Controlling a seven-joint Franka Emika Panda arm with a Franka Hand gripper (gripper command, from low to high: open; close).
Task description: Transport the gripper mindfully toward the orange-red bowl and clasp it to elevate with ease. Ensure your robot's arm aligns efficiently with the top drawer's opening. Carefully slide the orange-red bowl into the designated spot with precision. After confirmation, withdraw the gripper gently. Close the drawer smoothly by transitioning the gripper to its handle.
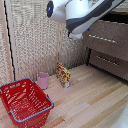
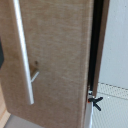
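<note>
The orange-red bowl is nowhere in view, perhaps already inside the top drawer (image 1: 106,39). The arm (image 1: 82,12) hangs close to the handle (image 2: 24,52), probably to push it shut. I cannot tell the hand's state.

We saw a light wooden floor (image 1: 95,100) carrying a red mesh basket (image 1: 25,102), a pink cup (image 1: 43,80) near it, and a small snack bag (image 1: 63,75) beside the cup.
</note>
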